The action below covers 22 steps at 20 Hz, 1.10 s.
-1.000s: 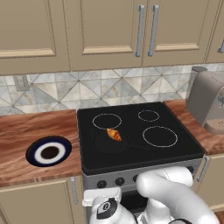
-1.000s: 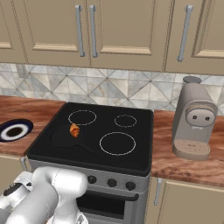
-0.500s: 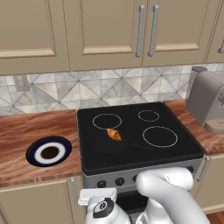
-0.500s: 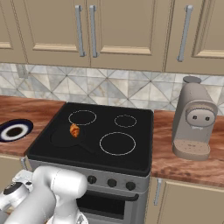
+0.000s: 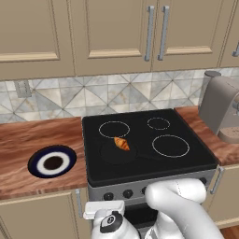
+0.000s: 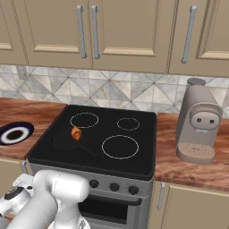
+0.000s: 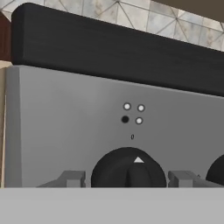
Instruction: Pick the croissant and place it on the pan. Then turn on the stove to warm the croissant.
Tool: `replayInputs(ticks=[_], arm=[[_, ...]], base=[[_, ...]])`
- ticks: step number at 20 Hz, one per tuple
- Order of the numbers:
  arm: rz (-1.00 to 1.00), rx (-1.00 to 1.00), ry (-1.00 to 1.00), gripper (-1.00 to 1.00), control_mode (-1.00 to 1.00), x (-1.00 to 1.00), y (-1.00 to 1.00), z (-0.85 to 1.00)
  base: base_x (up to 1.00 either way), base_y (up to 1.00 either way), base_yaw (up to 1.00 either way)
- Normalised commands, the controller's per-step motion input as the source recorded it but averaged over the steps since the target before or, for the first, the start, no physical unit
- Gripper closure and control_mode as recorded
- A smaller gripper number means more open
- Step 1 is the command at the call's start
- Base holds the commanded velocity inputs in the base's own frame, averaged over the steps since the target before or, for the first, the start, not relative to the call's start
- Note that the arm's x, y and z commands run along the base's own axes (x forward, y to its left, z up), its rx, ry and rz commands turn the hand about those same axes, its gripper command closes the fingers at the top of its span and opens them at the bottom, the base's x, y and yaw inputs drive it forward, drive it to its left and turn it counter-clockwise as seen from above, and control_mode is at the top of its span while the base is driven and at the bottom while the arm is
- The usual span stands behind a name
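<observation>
Half done: croissant [image 5: 121,143] on pan [image 5: 116,151]; fingers [image 7: 72,178] half-open, flanking stove [image 7: 65,113] knob [image 7: 128,169], grip unclear; turning remains.

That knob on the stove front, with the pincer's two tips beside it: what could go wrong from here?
1. The fingertips flank the knob with gaps showing, so they might slip when turning.
2. Several knobs line the stove front; this one may heat a ring other than the one under the pan holding the croissant.

croissant [image 5: 121,144] on black pan [image 5: 112,154] — atop stove [image 5: 186,161]
</observation>
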Motion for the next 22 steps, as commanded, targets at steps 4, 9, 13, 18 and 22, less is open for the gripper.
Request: replayInputs(ticks=[4,9,13,18,22], arm=[[0.0,0.0,0.0,1.0,-1.0,0.11,0.03,-0.1],[0.0,0.0,0.0,1.0,-1.0,0.09,0.0,-0.12],[0.0,0.0,0.0,1.0,-1.0,0.02,0.0,-0.07],[0.05,0.0,0.0,1.0,-1.0,0.1,0.0,-0.16],[0.1,0.0,0.0,1.0,-1.0,0.15,0.0,-0.15]], base=[[0.0,0.0,0.0],[0.0,0.0,0.0],[0.0,0.0,0.0],[0.0,0.0,0.0],[0.0,0.0,0.0]])
